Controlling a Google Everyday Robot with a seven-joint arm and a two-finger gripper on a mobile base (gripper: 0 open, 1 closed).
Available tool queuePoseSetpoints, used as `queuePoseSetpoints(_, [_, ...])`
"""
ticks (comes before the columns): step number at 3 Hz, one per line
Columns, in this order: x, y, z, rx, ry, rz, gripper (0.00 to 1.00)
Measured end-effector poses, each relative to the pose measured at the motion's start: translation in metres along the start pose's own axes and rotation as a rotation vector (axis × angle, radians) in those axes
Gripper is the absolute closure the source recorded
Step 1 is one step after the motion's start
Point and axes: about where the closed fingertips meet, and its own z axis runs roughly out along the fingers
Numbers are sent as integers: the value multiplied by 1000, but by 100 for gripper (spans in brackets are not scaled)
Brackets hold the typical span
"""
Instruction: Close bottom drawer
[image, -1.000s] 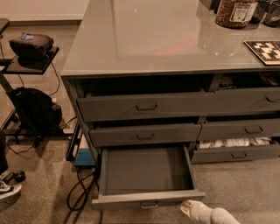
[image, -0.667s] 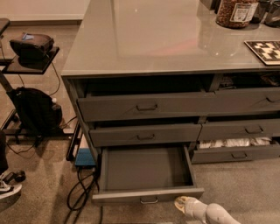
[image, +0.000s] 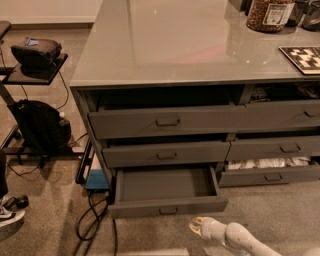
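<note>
Bottom drawer (image: 165, 185) stands well out at the cabinet's (image: 150, 55) lower left; gripper (image: 199, 227) sits low, just in front of it and right of the pull (image: 168, 211), not touching.

To do it well: probably set the tip square on the front panel near the centre pull, then push straight back. A shove at the right end could rack the drawer. Arm (image: 240, 237) enters from lower right, lying low and pointing left. Cannot tell whether the claw is open or closed; nothing seen held.
</note>
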Motion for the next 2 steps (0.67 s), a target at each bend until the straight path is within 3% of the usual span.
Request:
queuePoseSetpoints(1, [0, 0, 0, 0, 0, 0, 100])
queuePoseSetpoints(2, [4, -22, 9, 21, -11, -31, 100])
